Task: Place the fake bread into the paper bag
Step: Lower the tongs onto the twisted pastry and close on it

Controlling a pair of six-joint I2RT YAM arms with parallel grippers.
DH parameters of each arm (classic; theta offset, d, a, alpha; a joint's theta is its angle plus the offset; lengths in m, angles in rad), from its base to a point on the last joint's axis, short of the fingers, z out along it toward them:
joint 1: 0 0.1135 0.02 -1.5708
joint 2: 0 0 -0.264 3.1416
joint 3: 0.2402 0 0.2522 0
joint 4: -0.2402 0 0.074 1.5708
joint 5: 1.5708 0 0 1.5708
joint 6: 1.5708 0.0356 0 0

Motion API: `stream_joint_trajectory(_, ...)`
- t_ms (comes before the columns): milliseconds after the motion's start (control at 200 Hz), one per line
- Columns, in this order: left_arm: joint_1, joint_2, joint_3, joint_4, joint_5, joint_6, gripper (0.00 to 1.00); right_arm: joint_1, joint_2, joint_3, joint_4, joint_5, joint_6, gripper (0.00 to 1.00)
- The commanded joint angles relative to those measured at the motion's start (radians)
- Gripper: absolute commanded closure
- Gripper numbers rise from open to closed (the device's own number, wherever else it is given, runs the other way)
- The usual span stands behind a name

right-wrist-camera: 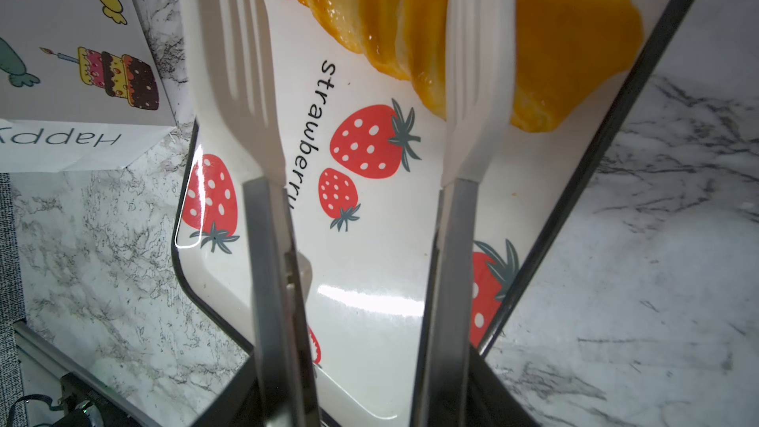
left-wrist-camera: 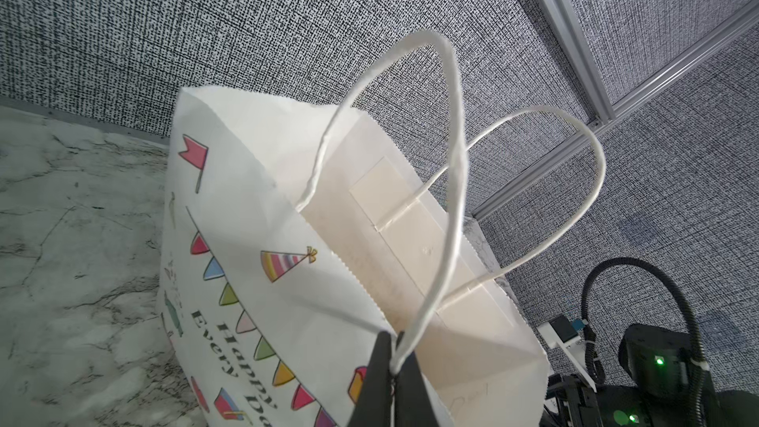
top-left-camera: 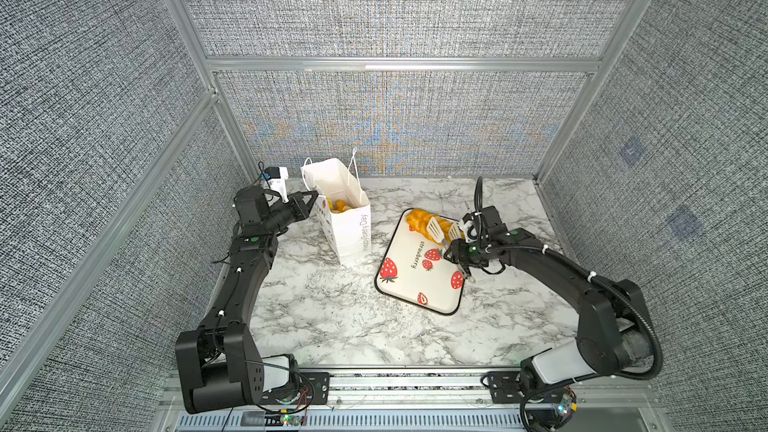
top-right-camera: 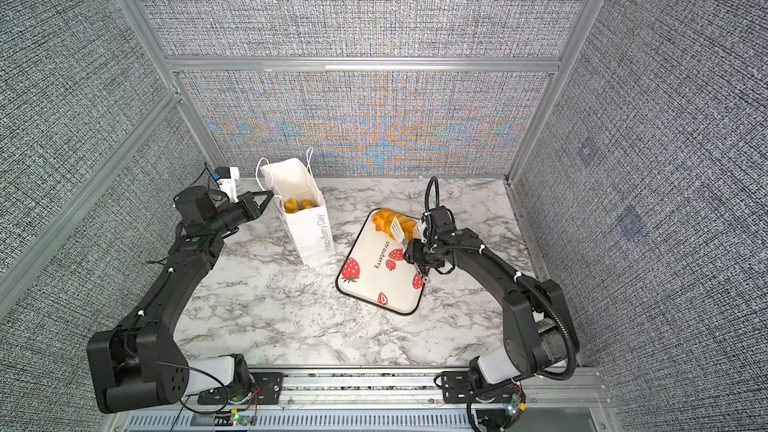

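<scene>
R gripper [top-left-camera: 456, 252] holds tongs [top-left-camera: 436, 231], prob. straddling loaf [top-left-camera: 417, 218].

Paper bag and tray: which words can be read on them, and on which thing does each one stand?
"Happy Every Day": side of the paper bag.
"strawberry": face of the tray.
Faint handwriting inside the bag: too faint to read.

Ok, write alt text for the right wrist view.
Two white slotted tong blades stand spread apart over a white strawberry-print tray, one blade crossing in front of a glossy orange braided loaf lying on it. The paper bag stands beside the tray on the marble table.
</scene>
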Motion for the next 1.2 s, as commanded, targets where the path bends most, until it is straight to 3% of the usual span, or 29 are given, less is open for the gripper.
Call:
stream_joint_trajectory(0, 0.001, -0.006, -0.004, 0.028, 0.014, 0.002, 0.99, 0.014, -0.011, 0.033, -0.049, 0.020, -0.019, 0.45)
stream_joint_trajectory(125, 0.001, -0.006, -0.004, 0.026, 0.015, 0.000, 0.99, 0.032, -0.015, 0.075, -0.084, 0.018, -0.031, 0.45)
stream_joint_trajectory(505, 0.001, -0.008, -0.004, 0.028, 0.015, 0.000, 0.99, -0.019, 0.086, 0.217, -0.135, 0.184, -0.137, 0.46)
stream_joint_trajectory(1196, 0.001, -0.008, -0.002, 0.027, 0.015, 0.002, 0.99, -0.142, 0.240, 0.223, -0.033, 0.023, -0.261, 0.47)
